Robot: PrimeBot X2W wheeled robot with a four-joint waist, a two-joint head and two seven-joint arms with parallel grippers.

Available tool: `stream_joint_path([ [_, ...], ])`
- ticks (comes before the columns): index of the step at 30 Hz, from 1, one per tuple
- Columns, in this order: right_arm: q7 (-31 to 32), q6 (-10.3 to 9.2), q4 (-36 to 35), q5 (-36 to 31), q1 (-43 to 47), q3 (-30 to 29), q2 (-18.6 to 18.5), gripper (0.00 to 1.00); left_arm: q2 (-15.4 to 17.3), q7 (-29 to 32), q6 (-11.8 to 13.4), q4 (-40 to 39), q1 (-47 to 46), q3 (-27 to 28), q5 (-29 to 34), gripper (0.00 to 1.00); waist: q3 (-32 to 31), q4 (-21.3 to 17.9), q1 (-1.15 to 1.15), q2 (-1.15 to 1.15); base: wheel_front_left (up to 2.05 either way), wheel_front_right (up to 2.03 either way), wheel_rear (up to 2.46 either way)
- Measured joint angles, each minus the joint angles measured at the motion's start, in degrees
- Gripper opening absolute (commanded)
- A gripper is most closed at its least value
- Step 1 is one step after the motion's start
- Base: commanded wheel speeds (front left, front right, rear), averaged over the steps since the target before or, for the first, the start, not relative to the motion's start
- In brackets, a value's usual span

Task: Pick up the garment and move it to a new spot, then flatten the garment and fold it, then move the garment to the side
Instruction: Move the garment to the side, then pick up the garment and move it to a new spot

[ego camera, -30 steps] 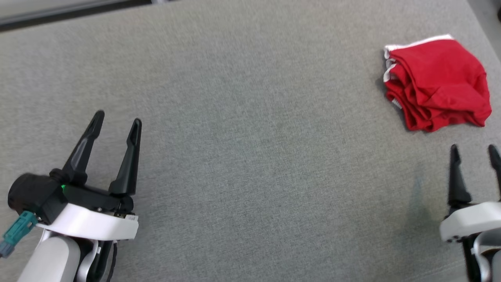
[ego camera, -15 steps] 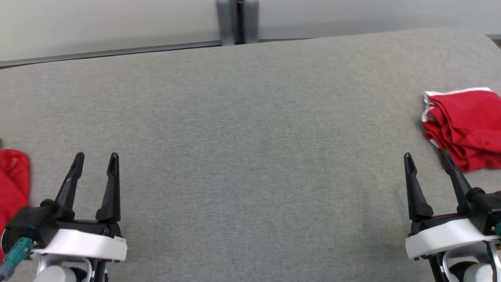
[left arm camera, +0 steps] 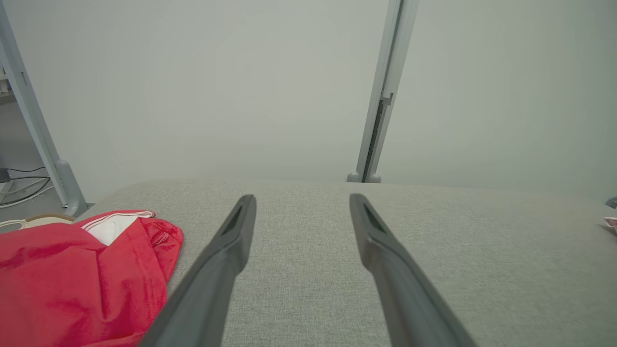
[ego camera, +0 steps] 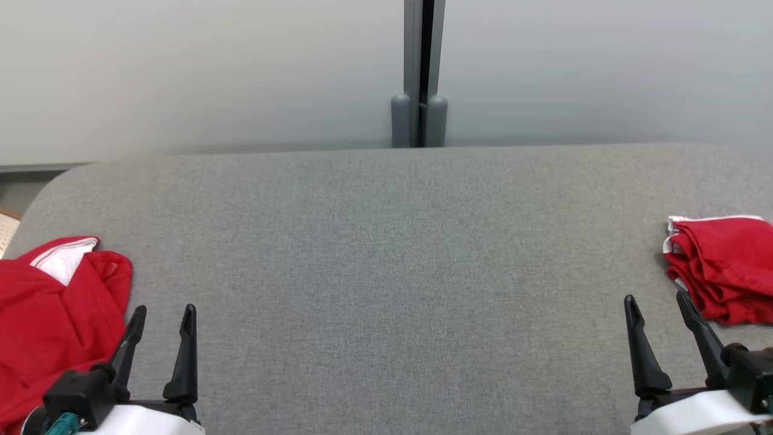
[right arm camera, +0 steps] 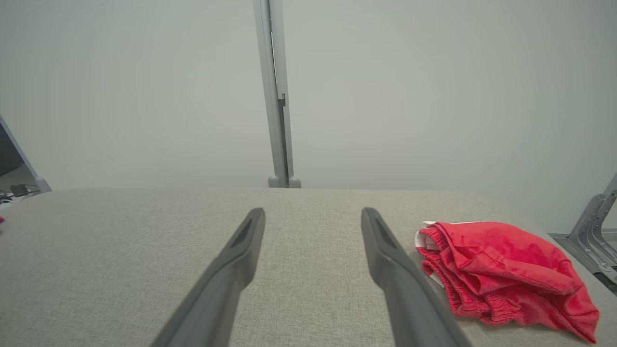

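Note:
A crumpled red garment (ego camera: 54, 308) with a white lining lies loose at the left end of the grey table (ego camera: 386, 254); in the left wrist view this garment (left arm camera: 72, 274) sits left of my fingers. My left gripper (ego camera: 165, 311) stands open just right of it, holding nothing, and its fingers (left arm camera: 302, 198) are spread over bare cloth. A second red garment (ego camera: 721, 269), folded with white trim, lies at the right end. My right gripper (ego camera: 655, 299) is open just left of it; in the right wrist view that gripper (right arm camera: 313, 212) is beside the folded garment (right arm camera: 501, 270).
A pale wall with a grey upright post (ego camera: 420, 72) stands behind the table's far edge. A metal frame leg (left arm camera: 29, 111) stands off the table's left end, and another bracket (right arm camera: 595, 226) off its right end.
The head camera has tilted up and turned, so the wall and the left garment have come into view. Both grippers stay open and have risen at the near edge.

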Motion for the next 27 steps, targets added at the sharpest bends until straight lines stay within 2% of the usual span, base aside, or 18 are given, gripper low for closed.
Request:
stream_joint_path([
  [9,1.0,0.00,-1.5,0.9,3.0,-0.3,0.0,1.00,0.2,0.5,0.4,1.0,1.7,-0.8,0.2,1.00,-4.1,0.3,-0.01,0.00,0.00,0.00,0.00],
  [27,1.8,0.00,-1.7,1.4,3.7,-0.5,0.0,1.00,0.7,1.0,0.4,2.9,1.4,-1.5,-0.3,1.00,-4.6,0.7,0.00,0.00,0.00,0.00,0.00],
])
